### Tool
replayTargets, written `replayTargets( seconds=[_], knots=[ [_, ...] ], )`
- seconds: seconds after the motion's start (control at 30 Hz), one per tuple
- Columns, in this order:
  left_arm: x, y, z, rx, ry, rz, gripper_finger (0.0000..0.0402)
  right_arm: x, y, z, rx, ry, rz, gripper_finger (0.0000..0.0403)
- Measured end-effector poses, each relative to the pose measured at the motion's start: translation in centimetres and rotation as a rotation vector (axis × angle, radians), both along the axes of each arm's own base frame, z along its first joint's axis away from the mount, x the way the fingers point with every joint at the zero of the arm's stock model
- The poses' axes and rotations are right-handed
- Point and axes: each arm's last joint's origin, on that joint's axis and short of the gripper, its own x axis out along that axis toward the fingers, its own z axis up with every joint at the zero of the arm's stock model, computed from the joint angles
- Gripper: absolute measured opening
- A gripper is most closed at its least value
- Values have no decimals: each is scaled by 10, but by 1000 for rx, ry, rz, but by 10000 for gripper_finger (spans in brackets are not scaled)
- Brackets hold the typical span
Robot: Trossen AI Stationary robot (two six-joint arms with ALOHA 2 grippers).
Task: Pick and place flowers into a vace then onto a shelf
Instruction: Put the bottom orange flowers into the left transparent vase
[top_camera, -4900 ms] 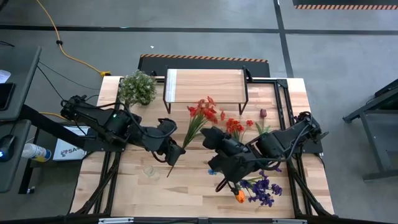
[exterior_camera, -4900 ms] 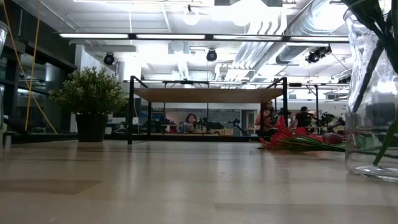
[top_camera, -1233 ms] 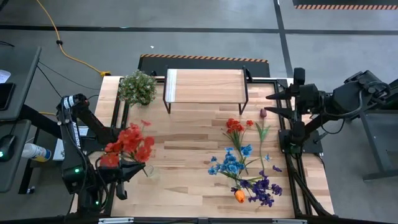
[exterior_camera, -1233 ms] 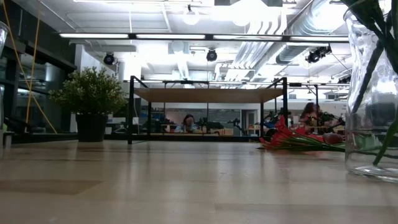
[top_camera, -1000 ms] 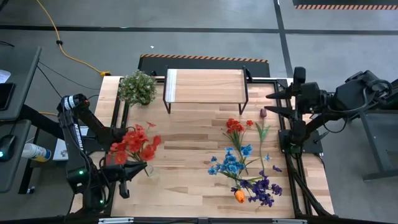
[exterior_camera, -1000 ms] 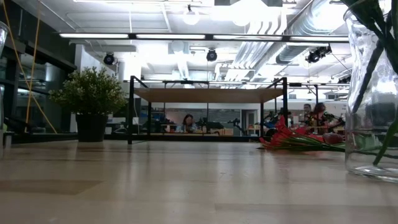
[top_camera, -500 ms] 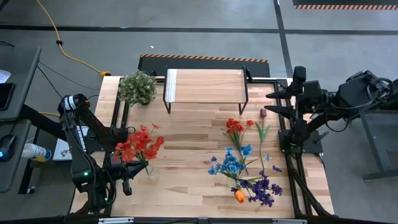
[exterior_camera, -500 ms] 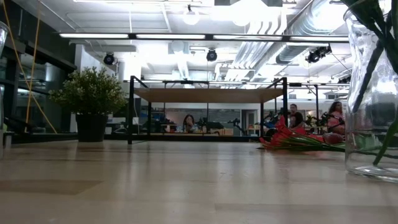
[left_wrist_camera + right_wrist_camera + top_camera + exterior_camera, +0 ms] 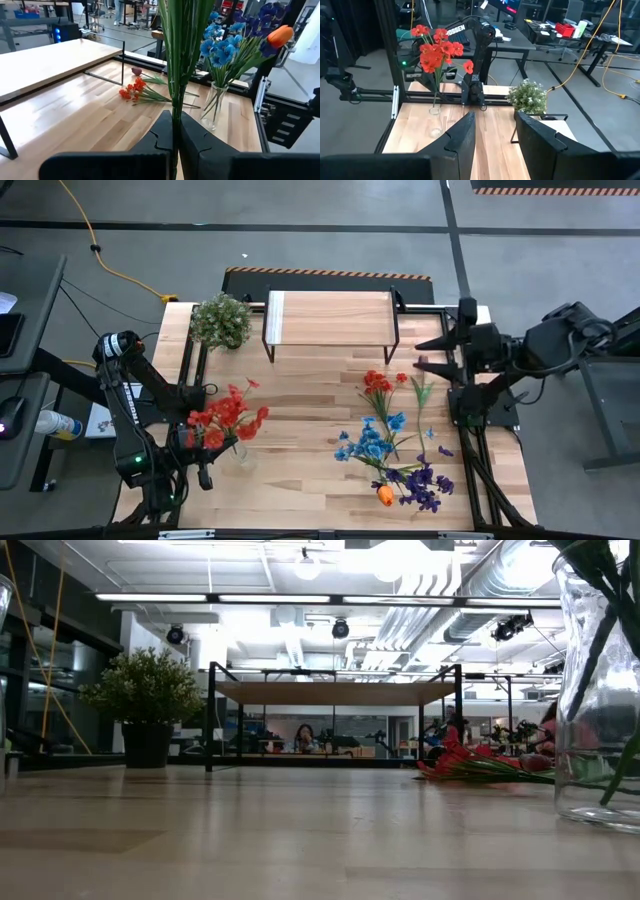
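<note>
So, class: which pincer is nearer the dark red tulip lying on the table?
The right. The right pincer hovers at the table's right edge beside the dark red tulip. The left pincer is across the table, shut on the red flowers.

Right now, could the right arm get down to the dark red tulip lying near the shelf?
Probably yes. The right pincer hangs open right beside the dark red tulip, which lies alone on bare table with nothing over it. The left pincer is far off, shut on the red flowers.
</note>
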Motion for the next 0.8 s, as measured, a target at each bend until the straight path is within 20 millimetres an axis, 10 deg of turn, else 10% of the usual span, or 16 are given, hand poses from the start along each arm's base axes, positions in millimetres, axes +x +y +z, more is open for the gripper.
replayTargets(
  seconds=[0.8],
  knots=[
    [-4,12,-56,-107,-66,22,41,4,3,-2,12,7,-5,134]
  ],
)
